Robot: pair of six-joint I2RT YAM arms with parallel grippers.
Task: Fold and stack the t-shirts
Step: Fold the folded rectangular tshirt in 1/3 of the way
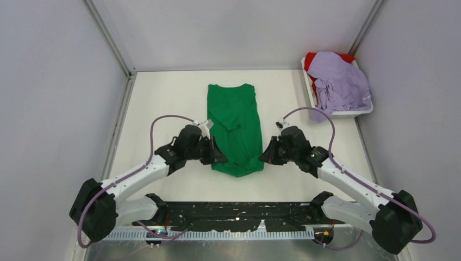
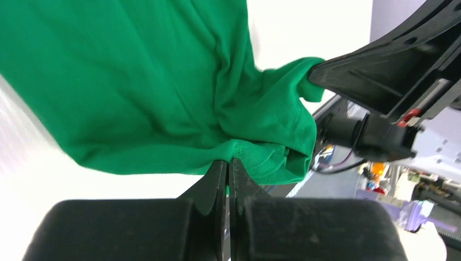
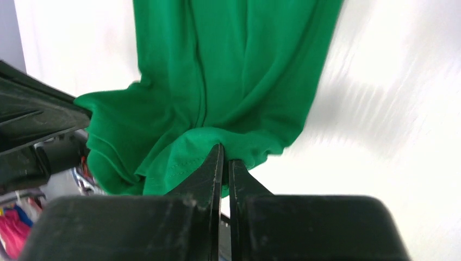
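A bright green t-shirt (image 1: pixel 235 128) lies lengthwise on the white table, folded into a narrow strip. My left gripper (image 1: pixel 220 157) is shut on its near left corner, pinching the green hem (image 2: pixel 255 163) between black fingers (image 2: pixel 215 182). My right gripper (image 1: pixel 263 157) is shut on the near right corner, with green cloth (image 3: pixel 217 81) bunched at its fingertips (image 3: pixel 224 155). The near end of the shirt is lifted and sags between the two grippers. A lavender t-shirt (image 1: pixel 340 84) lies crumpled on top of a red t-shirt (image 1: pixel 311 58) at the back right.
A white tray (image 1: pixel 356 112) at the back right holds the lavender and red shirts. Grey walls enclose the table on the left, back and right. A black mounting rail (image 1: pixel 234 212) runs along the near edge between the arm bases.
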